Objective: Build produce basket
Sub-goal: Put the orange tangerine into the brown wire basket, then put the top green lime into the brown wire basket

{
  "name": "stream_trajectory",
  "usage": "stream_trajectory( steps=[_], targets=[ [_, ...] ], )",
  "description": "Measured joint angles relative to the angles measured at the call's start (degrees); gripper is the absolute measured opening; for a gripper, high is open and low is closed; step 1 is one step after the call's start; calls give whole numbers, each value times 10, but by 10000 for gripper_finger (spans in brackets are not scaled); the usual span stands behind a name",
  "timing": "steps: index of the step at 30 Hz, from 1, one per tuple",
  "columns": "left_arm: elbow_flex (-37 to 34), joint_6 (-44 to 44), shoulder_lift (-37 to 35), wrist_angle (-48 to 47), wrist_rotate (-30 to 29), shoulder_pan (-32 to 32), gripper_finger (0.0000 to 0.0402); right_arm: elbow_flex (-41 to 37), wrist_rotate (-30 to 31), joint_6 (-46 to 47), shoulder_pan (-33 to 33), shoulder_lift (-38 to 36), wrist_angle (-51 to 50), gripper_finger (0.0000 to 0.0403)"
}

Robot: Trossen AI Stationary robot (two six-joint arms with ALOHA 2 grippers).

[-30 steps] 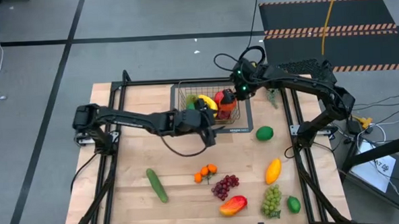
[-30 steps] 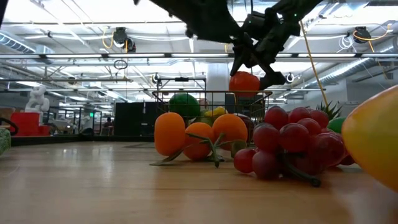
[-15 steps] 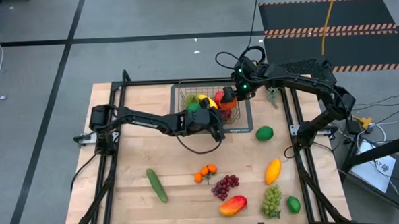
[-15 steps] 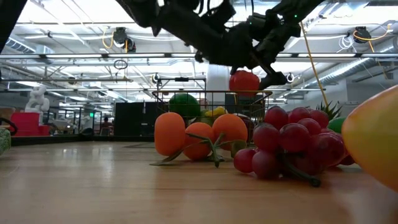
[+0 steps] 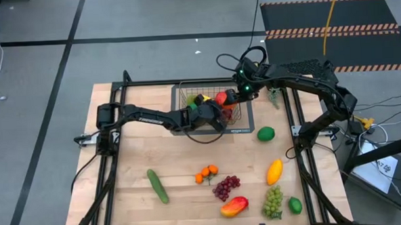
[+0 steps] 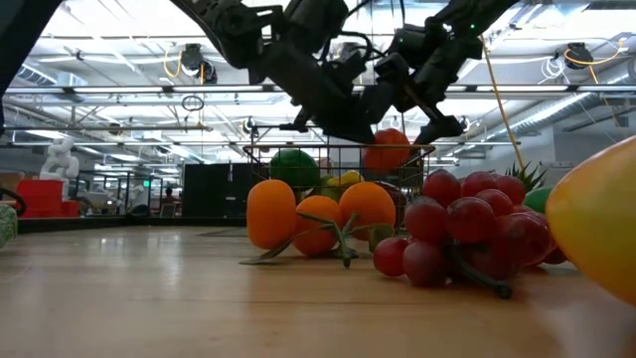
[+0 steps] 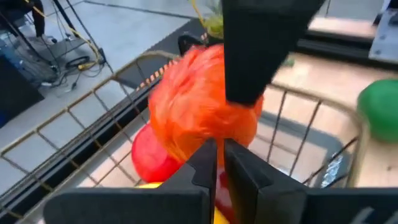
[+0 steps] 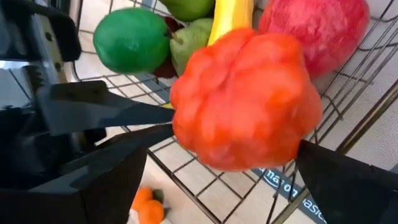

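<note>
In the basket, mixed produce.

A dark grey mat lying under the basket shows white print, partly hidden; no whole word reads.

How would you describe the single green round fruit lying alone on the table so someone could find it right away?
Start at the wire basket at the table's far edge. Just off its right corner, toward the right arm's base, a lime lies alone on bare wood. It is plain dark green and round, unlike the yellow-orange mango and the pale green grapes nearer the front.
</note>
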Motion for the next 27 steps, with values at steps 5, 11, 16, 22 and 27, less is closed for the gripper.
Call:
stream_trajectory(
  steps=[5, 11, 16, 22, 27],
  targets=[
    [0, -5, -9, 2, 1, -12, 28, 0, -2, -4, 0, 0, -11, 400],
    [0, -10, -27, -9, 2, -31, 28, 0, -1, -11, 0, 0, -16, 400],
    [0, -13, -82, -44, 2, -47, 28, 0, -17, -13, 0, -6, -16, 400],
    [1, -46, -182, -136, 5, -58, 28, 1, -55, 29, 5, -42, 8, 400],
    [1, -97, -261, -268, 42, -59, 28, 1, -24, 99, 23, -87, -3, 400]
  ],
)
